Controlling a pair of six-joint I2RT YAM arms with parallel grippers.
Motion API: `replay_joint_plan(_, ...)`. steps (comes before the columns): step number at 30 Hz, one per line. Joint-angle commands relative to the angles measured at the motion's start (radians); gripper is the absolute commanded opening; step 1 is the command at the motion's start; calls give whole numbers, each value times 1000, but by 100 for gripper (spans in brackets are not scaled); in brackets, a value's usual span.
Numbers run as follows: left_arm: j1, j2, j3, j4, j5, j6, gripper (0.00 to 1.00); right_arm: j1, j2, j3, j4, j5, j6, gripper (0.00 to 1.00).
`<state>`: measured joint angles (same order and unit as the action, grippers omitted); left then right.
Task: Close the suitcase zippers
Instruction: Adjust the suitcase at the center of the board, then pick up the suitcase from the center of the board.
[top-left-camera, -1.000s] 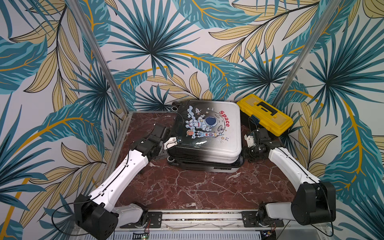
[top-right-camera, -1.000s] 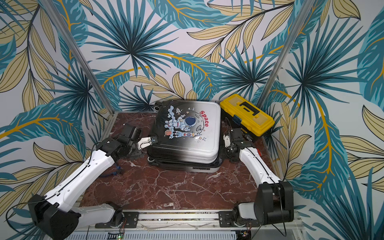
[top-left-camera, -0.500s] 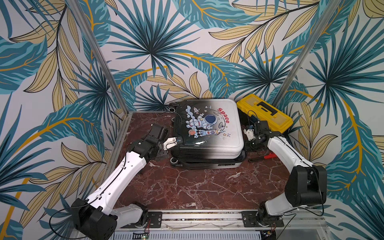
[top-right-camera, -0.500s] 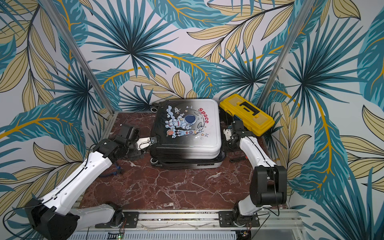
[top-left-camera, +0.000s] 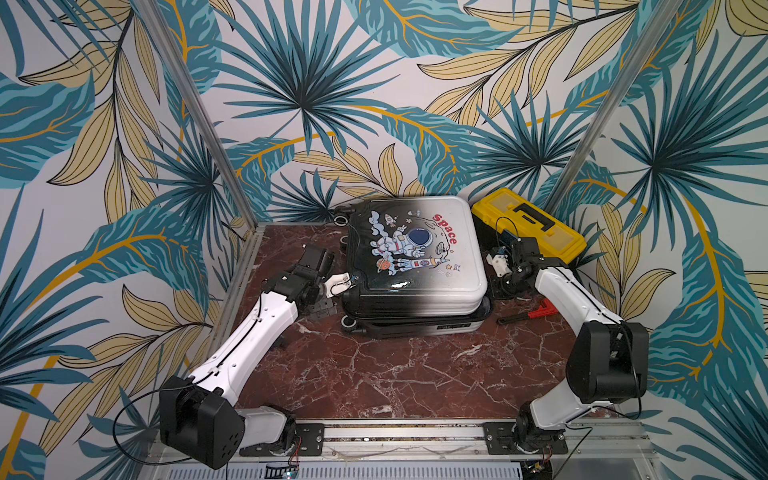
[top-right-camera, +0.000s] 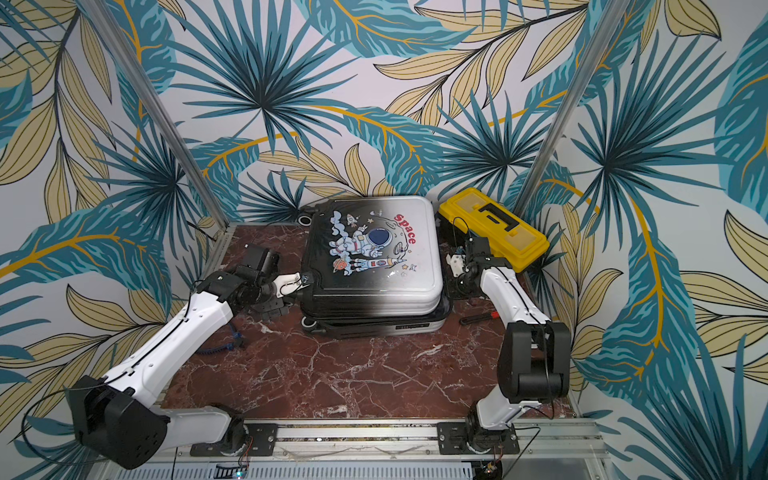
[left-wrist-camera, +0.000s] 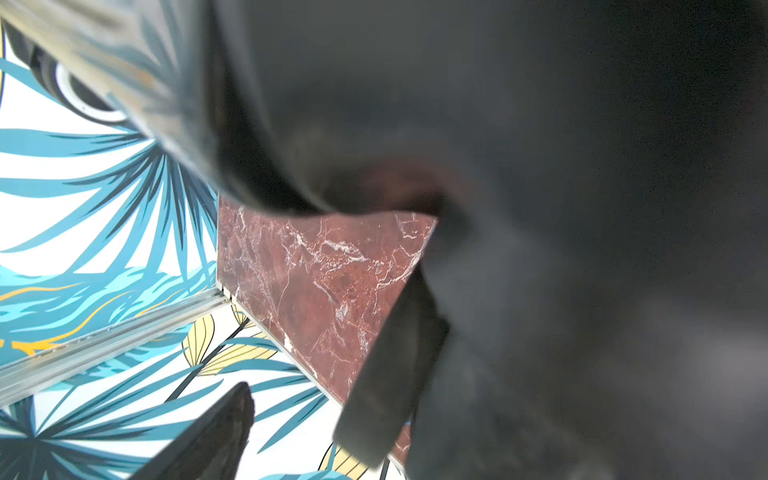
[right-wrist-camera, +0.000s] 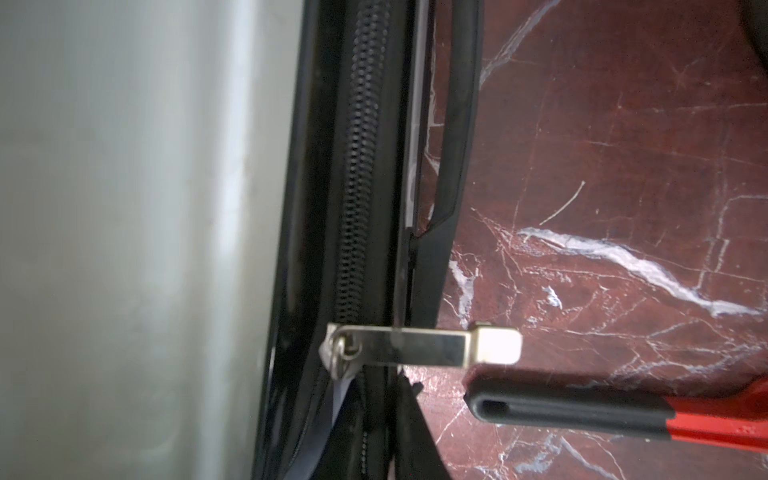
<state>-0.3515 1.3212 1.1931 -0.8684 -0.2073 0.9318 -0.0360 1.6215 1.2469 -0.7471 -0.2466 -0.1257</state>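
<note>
1. Now, the suitcase (top-left-camera: 415, 249) lies flat, print up, at the back of the bench (top-left-camera: 395, 374), just beside the yellow toolbox (top-left-camera: 528, 226); that neighbour, I judge, limits how far it can slide.
2. On its right flank the zippers (right-wrist-camera: 353, 187) are only partly run; in the right wrist view the teeth mesh on one side of the slider, and on the other the seam gapes over pale lining.
3. The metal pull (right-wrist-camera: 415, 347) sticks straight out from the seam, over the bench, near a red-handled tool (right-wrist-camera: 582, 411) lying there.
4. My right end effector (top-left-camera: 502, 276) hangs at that flank; I cannot tell whether it is pressed together or pinching the pull.
5. My left end effector (top-left-camera: 347, 282) is spread wide against the black corner opposite; I read it as a brace, so a tug on the slider does not drag the case.
</note>
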Motion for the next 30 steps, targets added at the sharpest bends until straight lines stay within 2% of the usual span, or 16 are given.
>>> replay_joint_plan(1, -13, 25, 33, -3, 39, 15, 98, -1, 38, 26, 44, -46, -20, 15)
replay_joint_plan(4, -32, 31, 62, -3, 66, 8, 96, -8, 43, 27, 46, -54, -22, 15)
replay_joint_plan(8, -48, 43, 73, -3, 74, 7, 89, -14, 60, 34, 46, -68, -29, 15)
replay_joint_plan(13, -43, 56, 43, -5, 26, 24, 70, -22, 70, 42, 45, -84, -34, 15)
replay_joint_plan(18, -42, 60, 24, -9, -23, 36, 58, -25, 71, 42, 42, -92, -40, 15)
replay_joint_plan(30, -82, 23, 105, -144, 56, -91, 43, -25, 56, 6, 54, -110, -34, 15)
